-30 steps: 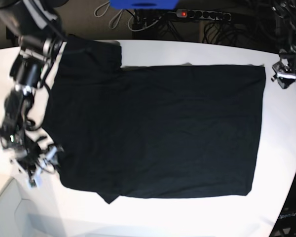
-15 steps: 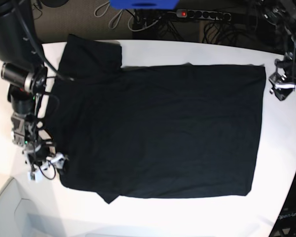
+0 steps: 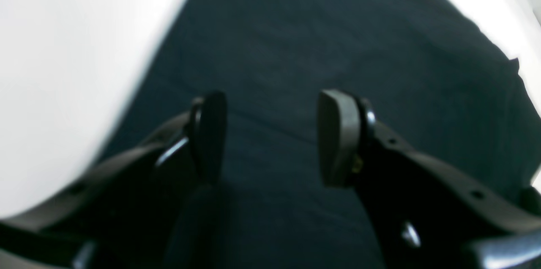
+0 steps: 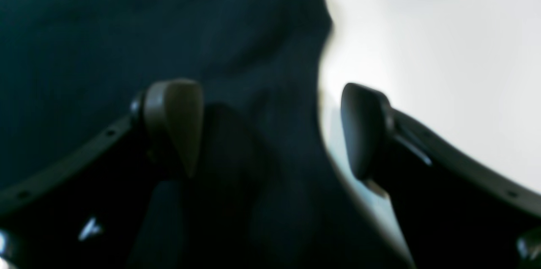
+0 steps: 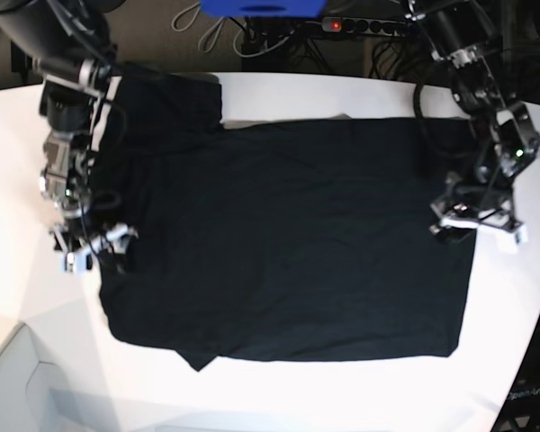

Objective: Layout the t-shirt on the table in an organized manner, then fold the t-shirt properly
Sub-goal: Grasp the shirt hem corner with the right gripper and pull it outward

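Black short-sleeved cotton t-shirt [image 5: 288, 238] lies flat, plain side up, across the middle of the large white smooth desk [image 5: 279, 400]; no print shows in any view. Body runs 9 to 3 o'clock, collar end toward 9, hem toward 3. One sleeve spreads at 11 o'clock; the other shows only as a small point near 7 o'clock.

Right gripper [image 5: 94, 247] sits at 9 o'clock over the collar-side edge, fingers [image 4: 177, 121] released with a wide gap and nothing between them; the cloth border runs between them in the wrist view. Left gripper [image 5: 477, 225] sits at 3 o'clock above the hem, fingers [image 3: 338, 133] likewise spread apart, empty.

Risks, as judged:
- Pads may close on the top layer only, since both layers are black and flat; the fold would then peel apart.
- Uneven lift between the arms would skew the fold line.
- The 7 o'clock sleeve may bunch if dragged.
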Robot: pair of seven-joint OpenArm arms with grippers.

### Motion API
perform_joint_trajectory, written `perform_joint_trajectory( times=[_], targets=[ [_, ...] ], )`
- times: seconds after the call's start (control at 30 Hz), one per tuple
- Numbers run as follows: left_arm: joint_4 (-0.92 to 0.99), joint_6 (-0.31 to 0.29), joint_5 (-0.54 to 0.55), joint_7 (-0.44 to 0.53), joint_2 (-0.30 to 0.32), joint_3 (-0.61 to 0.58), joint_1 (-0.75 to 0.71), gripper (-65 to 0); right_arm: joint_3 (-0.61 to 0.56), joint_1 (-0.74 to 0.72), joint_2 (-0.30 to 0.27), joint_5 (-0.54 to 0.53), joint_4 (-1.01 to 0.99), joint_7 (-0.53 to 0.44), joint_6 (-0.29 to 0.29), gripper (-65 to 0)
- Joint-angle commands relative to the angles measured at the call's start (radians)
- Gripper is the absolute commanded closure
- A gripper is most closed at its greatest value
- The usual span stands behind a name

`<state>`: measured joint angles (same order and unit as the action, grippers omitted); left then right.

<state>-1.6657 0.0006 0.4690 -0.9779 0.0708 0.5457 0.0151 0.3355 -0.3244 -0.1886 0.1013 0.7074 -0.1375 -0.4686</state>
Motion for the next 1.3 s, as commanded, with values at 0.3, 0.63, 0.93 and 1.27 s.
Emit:
perform_joint_trajectory(
  times=[0.3, 0.63, 0.93, 1.27],
  targets=[
    [0.382, -0.003, 0.006, 0.087, 0.022, -0.032, 0.092, -33.1, 0.001, 0.410, 0.085, 0.011, 0.578, 0.155, -0.229, -51.5],
    [0.325, -0.004, 0.007, 0.107, 0.205, -0.026, -0.085, -33.0, 0.001, 0.632, 0.084, 0.007, 0.921, 0.269, -0.229, -51.5],
    [0.250, -0.004, 0.012, 0.101, 0.245, -0.023, -0.088, -33.0, -0.002, 0.588, 0.091, -0.081, 1.006, 0.269, -0.229, -51.5],
    [0.161, -0.004, 0.012, 0.099, 0.226, -0.028, -0.096, -33.0, -0.051, -0.058, 0.126, -0.073, 0.375, 0.410, -0.229, -51.5]
  ],
)
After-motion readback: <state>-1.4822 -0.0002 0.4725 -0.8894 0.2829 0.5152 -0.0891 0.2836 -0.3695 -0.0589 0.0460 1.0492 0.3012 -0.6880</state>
